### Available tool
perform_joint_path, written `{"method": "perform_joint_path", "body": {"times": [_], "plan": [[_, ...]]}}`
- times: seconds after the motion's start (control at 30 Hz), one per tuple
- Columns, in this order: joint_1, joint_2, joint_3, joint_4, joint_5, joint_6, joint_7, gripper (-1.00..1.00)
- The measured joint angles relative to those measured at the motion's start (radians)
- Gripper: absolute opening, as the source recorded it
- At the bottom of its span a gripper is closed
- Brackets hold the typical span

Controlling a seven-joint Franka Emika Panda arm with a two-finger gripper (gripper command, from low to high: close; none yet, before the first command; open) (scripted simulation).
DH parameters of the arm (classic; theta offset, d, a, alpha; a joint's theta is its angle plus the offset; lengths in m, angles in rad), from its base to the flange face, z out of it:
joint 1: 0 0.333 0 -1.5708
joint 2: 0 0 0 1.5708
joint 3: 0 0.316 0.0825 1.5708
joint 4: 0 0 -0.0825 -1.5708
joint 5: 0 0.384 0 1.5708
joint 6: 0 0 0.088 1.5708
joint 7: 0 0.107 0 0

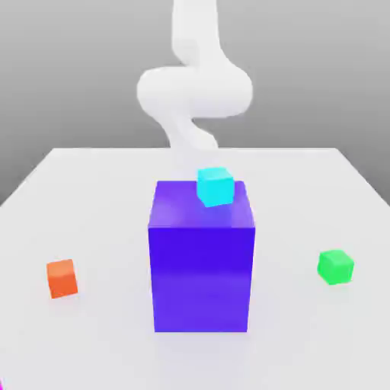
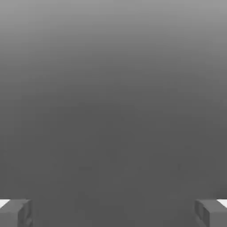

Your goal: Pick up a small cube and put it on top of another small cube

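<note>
Gripper (image 2: 113, 213) fingers are wide apart. At the exterior view's near left corner, a bit of pink cube (image 1: 1, 385) peeks in. The green cube (image 1: 335, 266) sits right. Between them stands a big blue block (image 1: 202, 266), with a cyan cube (image 1: 215, 187) on top. An orange cube (image 1: 62, 279) sits left.

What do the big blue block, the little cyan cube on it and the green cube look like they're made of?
The blue block looks like smooth glossy plastic, going by the soft sheen on its front, though painted material could fit too. The cyan cube and green cube seem to be plastic: plain bright color, no grain, but that can't be settled by sight.
</note>
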Motion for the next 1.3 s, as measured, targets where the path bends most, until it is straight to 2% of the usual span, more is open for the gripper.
{"method": "perform_joint_path", "body": {"times": [0.27, 0.6, 0.87, 1.13, 1.27, 1.3], "plan": [[0.018, 0.293, -0.129, 0.069, 0.061, 0.041, -0.135, 0.00], [-0.019, 0.658, -0.245, 0.154, 0.188, 0.087, -0.336, 0.00], [-0.111, 0.948, -0.260, 0.222, 0.263, 0.126, -0.478, 0.00], [-0.206, 1.221, -0.275, 0.286, 0.272, 0.177, -0.578, 0.00], [-0.250, 1.364, -0.240, 0.323, 0.305, 0.259, -0.616, 0.00], [-0.258, 1.391, -0.230, 0.330, 0.315, 0.278, -0.623, -1.00]]}}
